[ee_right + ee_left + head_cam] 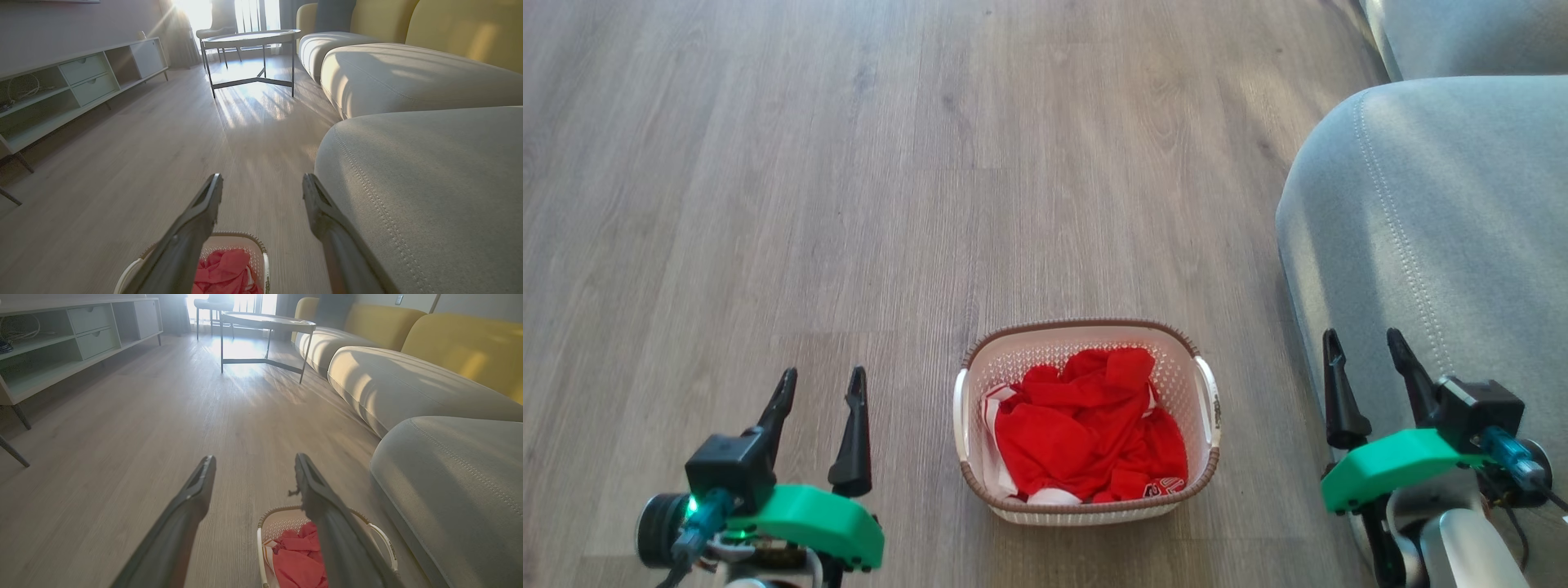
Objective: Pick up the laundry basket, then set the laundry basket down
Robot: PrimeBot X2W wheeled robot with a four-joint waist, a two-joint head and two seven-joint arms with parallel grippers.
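Here, one laundry basket [1086, 511], red clothes [1086, 425] inside, on the floor [849, 204] between my left gripper [823, 374] and right gripper [1363, 335], both spread wide, neither touching it. Handle [1207, 400] lettering illegible.

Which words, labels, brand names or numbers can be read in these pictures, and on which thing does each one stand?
No text can be read for certain.
Laundry basket, right handle: a small dark print runs along it, too small to read.
Red clothes: white markings near the front edge, too blurred to read as letters or a number.
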